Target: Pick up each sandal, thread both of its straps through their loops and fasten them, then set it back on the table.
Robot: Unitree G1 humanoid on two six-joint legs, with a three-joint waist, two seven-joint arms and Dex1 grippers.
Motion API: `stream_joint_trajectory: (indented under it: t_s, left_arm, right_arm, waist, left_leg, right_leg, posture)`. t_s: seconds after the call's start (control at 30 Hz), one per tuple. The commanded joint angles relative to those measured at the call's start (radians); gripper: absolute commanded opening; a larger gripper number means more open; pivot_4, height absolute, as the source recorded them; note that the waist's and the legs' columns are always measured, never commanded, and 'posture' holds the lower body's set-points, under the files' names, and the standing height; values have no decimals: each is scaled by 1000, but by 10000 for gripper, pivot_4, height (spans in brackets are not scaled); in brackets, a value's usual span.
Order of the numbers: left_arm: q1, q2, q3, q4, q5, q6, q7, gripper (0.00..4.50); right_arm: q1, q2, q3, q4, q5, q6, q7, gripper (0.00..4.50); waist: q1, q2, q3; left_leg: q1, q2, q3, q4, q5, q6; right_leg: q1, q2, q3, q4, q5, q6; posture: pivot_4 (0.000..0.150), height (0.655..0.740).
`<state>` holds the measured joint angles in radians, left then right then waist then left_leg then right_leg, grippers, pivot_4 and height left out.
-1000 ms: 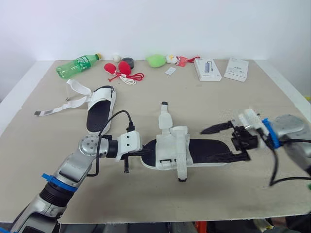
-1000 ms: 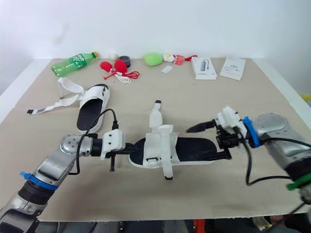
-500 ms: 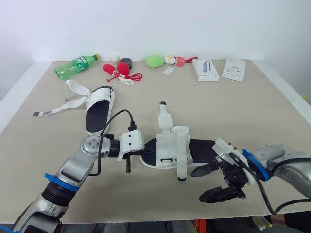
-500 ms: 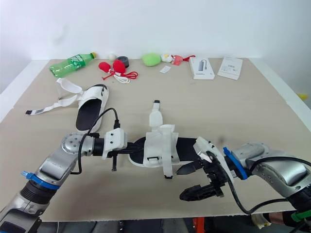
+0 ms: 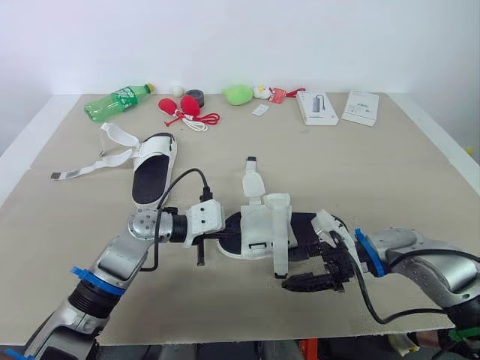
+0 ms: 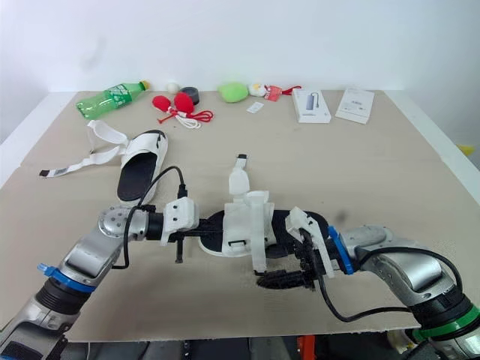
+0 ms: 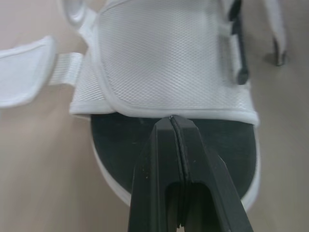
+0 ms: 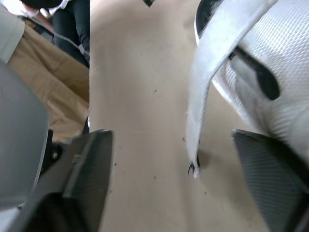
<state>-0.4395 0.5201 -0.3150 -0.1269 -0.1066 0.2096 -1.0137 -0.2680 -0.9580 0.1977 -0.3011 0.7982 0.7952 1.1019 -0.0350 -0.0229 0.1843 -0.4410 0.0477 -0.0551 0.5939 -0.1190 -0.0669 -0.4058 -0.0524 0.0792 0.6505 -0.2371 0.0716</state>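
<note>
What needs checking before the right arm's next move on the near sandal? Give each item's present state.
1. Right gripper open: ok.
2. Loose strap lies between its fingers: ok.
3. Left gripper shut at the toe of the near sandal: ok.
4. Left gripper actually pinning the sandal down: cannot tell.
5. Strap end fastened: not ok, it hangs free.

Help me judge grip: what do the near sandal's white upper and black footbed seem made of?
White textured upper: matte woven mesh fabric, by its fine grid pattern. Black smooth footbed: matte foam or rubber, probably; the look leaves it open.
</note>
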Motion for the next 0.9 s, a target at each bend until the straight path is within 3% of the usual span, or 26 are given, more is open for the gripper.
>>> stream_joint_trajectory:
  t_s: [0.03,0.07,0.1,0.27,0.43,0.5,0.73,0.9]
  left_arm:
    - [-16,-3,6,0,12,-26,11,0]
    - [-17,-3,6,1,13,-27,12,0]
    - [-17,-4,6,1,13,-27,13,0]
    - [-16,-7,7,3,14,-28,15,0]
    - [-11,-6,9,-1,14,-25,19,0]
    - [-11,-5,10,1,14,-25,20,0]
    - [-13,-5,1,14,21,-37,20,0]
    - [-18,-17,-8,24,26,-44,23,0]
  right_arm:
    - [1,13,-47,-9,31,52,-21,24487]
    - [1,19,-50,-11,28,61,-23,20314]
    - [0,23,-44,-11,16,68,-26,19319]
    - [5,56,-21,-2,-17,94,-39,464]
    - [5,79,-22,10,-24,114,-25,464]
    - [-30,85,-59,16,45,181,-14,464]
    - [-371,119,-187,157,311,526,-41,464]
    - [-509,157,-157,286,242,574,-77,464]
  waist:
    - [0,0,0]
    - [0,0,0]
    - [0,0,0]
    - [0,0,0]
    - [-1,-1,0]
    - [-1,-1,0]
    - [-6,-1,0]
    - [-5,-2,-1]
  left_leg:
    - [0,0,0,0,0,0]
    - [0,0,0,0,0,0]
    - [0,0,0,0,0,0]
    - [0,0,0,0,0,0]
    - [0,0,0,0,0,0]
    - [0,0,0,0,0,0]
    - [0,0,0,1,0,0]
    - [-1,0,-1,1,-1,1]
  right_leg:
    - [0,0,0,0,0,0]
    - [0,0,0,0,0,0]
    - [0,0,0,0,0,0]
    - [0,0,0,0,0,0]
    - [0,0,0,0,0,0]
    - [0,0,0,0,0,0]
    - [0,0,0,0,2,0]
    - [0,0,0,-1,2,1]
  posture:
    - [1500,7400]
    - [1500,7400]
    - [1500,7400]
    - [1500,7400]
    - [1500,7400]
    - [1500,7400]
    - [1500,7400]
    - [1500,7400]
